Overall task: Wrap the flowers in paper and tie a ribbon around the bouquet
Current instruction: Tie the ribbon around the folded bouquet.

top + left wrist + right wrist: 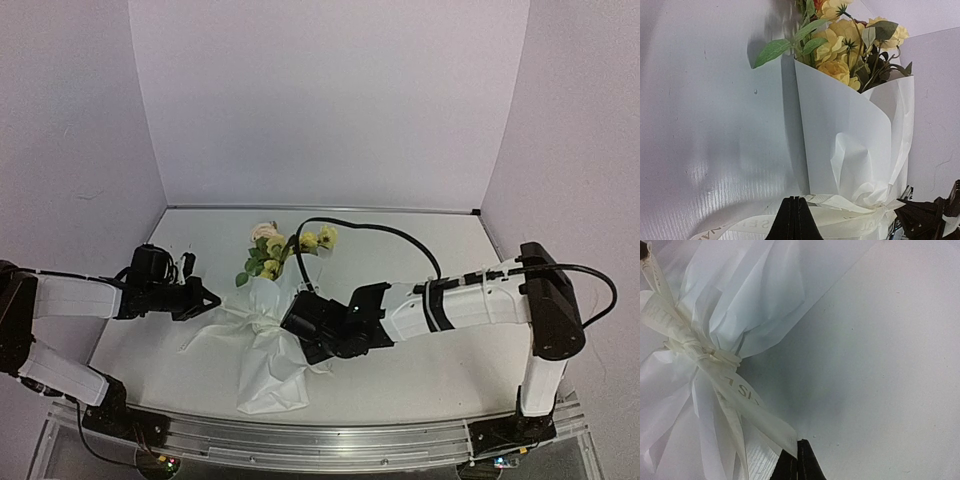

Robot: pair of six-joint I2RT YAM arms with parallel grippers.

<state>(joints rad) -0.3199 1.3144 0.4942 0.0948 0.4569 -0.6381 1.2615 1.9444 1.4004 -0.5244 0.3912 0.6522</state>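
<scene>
The bouquet lies on the table, its flowers pointing to the back and its white paper cone running toward the front. The ribbon is knotted around the cone's waist. My left gripper sits just left of the knot, shut, with a ribbon strand running into its tips. On the cone's right side, my right gripper is shut on the ribbon's other end.
A black cable arcs from the right arm over the flower heads. White walls close the table at the back and both sides. A metal rail runs along the near edge. The right gripper's black body shows in the left wrist view.
</scene>
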